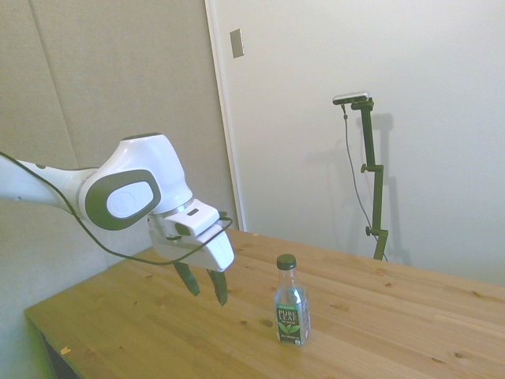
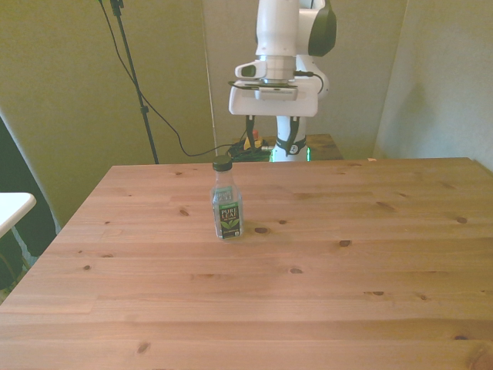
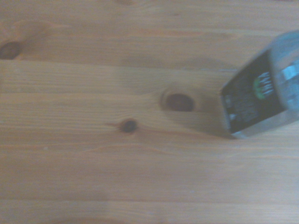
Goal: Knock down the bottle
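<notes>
The bottle (image 1: 291, 304) is small and clear, with a dark green cap and a dark "Pure Leaf" label. It stands upright on the wooden table (image 1: 394, 316). In the front view the bottle (image 2: 226, 204) is left of the table's middle. My gripper (image 1: 207, 294) hangs open above the table, a short way to the side view's left of the bottle and not touching it. In the front view my gripper (image 2: 269, 139) is over the far edge, behind the bottle and slightly to the front view's right. Nothing is between the fingers. The wrist view catches the bottle's labelled lower part (image 3: 261, 93).
A white surface (image 2: 11, 204) pokes in at the front view's left edge, off the table. A thin dark stand with a cable (image 2: 135, 77) rises behind the table's far left corner. Walls close in behind the table.
</notes>
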Robot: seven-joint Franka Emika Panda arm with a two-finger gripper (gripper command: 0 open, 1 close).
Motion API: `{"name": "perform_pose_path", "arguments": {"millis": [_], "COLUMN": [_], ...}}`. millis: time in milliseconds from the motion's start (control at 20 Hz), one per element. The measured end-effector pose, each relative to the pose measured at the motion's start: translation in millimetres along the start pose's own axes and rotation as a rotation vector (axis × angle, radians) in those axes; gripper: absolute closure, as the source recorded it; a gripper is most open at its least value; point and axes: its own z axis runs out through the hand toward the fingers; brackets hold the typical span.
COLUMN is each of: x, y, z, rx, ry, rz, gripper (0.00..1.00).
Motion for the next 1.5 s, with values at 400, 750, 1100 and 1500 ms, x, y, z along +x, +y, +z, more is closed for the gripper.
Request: {"name": "perform_pose_path", "arguments": {"millis": [400, 750, 1100, 1500], "x": [70.8, 88.7, 99.6, 121.8], "y": [25.8, 32.4, 28.5, -16.7], "z": [8.8, 12.4, 4.0, 2.2], "rx": [-0.010, 0.004, 0.029, 0.062], "ry": [0.055, 0.100, 0.122, 0.135], "rz": [-0.004, -0.005, 0.012, 0.072], "gripper": [1.00, 1.00, 1.00, 1.00]}}
